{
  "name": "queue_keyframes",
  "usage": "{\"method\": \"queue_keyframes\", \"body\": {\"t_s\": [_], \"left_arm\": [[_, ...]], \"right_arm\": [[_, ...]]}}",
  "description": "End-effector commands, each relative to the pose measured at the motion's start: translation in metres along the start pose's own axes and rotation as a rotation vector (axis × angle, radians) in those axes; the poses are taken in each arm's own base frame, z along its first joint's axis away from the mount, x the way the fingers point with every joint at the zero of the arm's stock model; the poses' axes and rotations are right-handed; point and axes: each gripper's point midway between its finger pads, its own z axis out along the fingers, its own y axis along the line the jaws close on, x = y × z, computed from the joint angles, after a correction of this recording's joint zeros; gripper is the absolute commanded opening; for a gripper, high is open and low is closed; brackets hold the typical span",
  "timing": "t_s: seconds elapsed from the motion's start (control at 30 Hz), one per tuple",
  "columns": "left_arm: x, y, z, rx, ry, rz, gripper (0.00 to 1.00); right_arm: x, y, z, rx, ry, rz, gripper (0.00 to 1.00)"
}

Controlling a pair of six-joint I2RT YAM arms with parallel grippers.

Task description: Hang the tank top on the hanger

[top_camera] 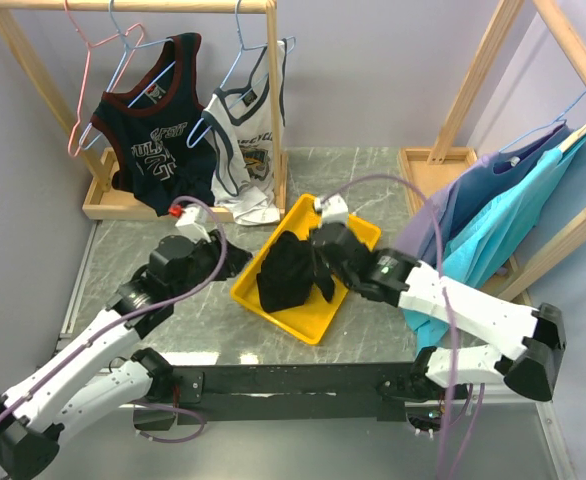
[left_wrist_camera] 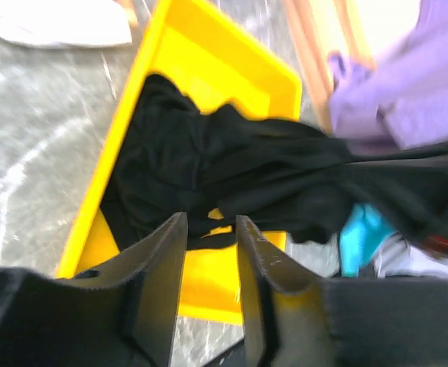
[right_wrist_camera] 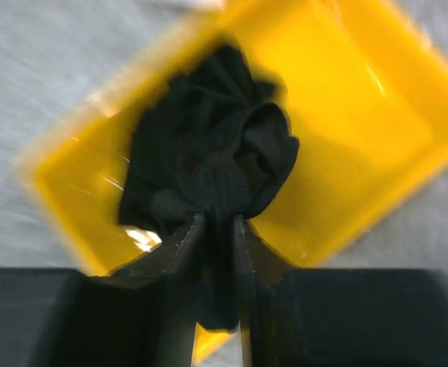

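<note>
Overhead view: a shallow yellow plastic tray [top_camera: 308,318] sits at the centre of the grey marbled table [top_camera: 123,245], turned diagonally. The plain black sleeveless fabric tank top [top_camera: 285,272] lies bunched inside the tray, toward its 9 o'clock side. The right gripper [right_wrist_camera: 218,223] reaches in from 3 o'clock. Its wrist view shows the jaws close together with a gathered fold of the tank top filling the narrow gap between them, so it is gripping the cloth. The left gripper [left_wrist_camera: 211,222] comes in high from 9 o'clock at the tray's near-left rim. Its jaws stand parted with yellow tray showing between them, and a thin black edge of the tank top crosses the gap at the tips, not clamped. The thin pink-red wire hanger [top_camera: 81,95] hangs bare on the wooden rack [top_camera: 133,5] at 11 o'clock, well apart from the tray. Beside it on the same bar hang a navy jersey with dark red trim [top_camera: 158,140] and a white jersey with grey trim [top_camera: 241,150]. At 2 o'clock, a second wooden rack carries a purple garment [top_camera: 463,200] and a teal garment [top_camera: 498,215].
</note>
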Motion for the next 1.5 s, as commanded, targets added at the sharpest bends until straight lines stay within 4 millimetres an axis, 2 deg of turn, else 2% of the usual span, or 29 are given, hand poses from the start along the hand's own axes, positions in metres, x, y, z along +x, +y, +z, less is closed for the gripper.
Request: {"method": "queue_keyframes", "body": {"t_s": [0.0, 0.03, 0.1, 0.3, 0.4, 0.53, 0.67, 0.77, 0.83, 0.93, 1.0, 1.07, 1.23, 1.4, 1.47], "left_arm": [[0.037, 0.002, 0.018, 0.054, 0.147, 0.043, 0.43], [0.041, 0.004, 0.020, 0.050, 0.159, 0.040, 0.46], [0.049, 0.008, 0.024, 0.046, 0.183, 0.028, 0.49], [0.049, 0.008, 0.027, 0.040, 0.186, 0.027, 0.55], [0.051, 0.007, 0.029, 0.050, 0.199, 0.042, 0.55], [0.076, 0.008, 0.038, 0.055, 0.312, 0.073, 0.51], [0.095, 0.014, 0.046, 0.045, 0.344, 0.080, 0.51], [0.111, 0.013, 0.054, 0.050, 0.387, 0.089, 0.51], [0.122, 0.005, 0.058, 0.070, 0.414, 0.111, 0.52], [0.140, 0.002, 0.065, 0.051, 0.462, 0.157, 0.53], [0.151, 0.008, 0.072, 0.026, 0.488, 0.179, 0.54], [0.163, 0.009, 0.076, 0.020, 0.517, 0.201, 0.54], [0.180, 0.002, 0.084, 0.033, 0.548, 0.236, 0.62], [0.195, 0.001, 0.090, 0.032, 0.589, 0.243, 0.59], [0.197, -0.002, 0.098, 0.035, 0.579, 0.243, 0.54]], "right_arm": [[0.040, -0.024, 0.012, 0.061, 0.049, 0.092, 0.39], [0.045, -0.025, 0.013, 0.060, 0.056, 0.094, 0.52], [0.058, -0.027, 0.016, 0.063, 0.073, 0.097, 0.58], [0.076, -0.041, 0.020, 0.126, 0.096, 0.097, 0.59], [0.088, -0.034, 0.022, 0.076, 0.131, 0.084, 0.57], [0.105, -0.031, 0.028, 0.077, 0.193, 0.056, 0.56], [0.126, -0.035, 0.038, 0.112, 0.253, 0.037, 0.55], [0.134, -0.044, 0.043, 0.173, 0.271, 0.026, 0.46], [0.137, -0.049, 0.043, 0.202, 0.279, 0.012, 0.38], [0.133, -0.053, 0.042, 0.225, 0.273, 0.006, 0.20], [0.128, -0.055, 0.039, 0.239, 0.260, 0.001, 0.08], [0.113, -0.059, 0.038, 0.261, 0.226, 0.008, 0.02], [0.083, -0.055, 0.039, 0.251, 0.178, 0.026, 0.00], [0.071, -0.051, 0.043, 0.245, 0.165, 0.021, 0.00], [0.069, -0.049, 0.044, 0.236, 0.162, 0.028, 0.00]]}}
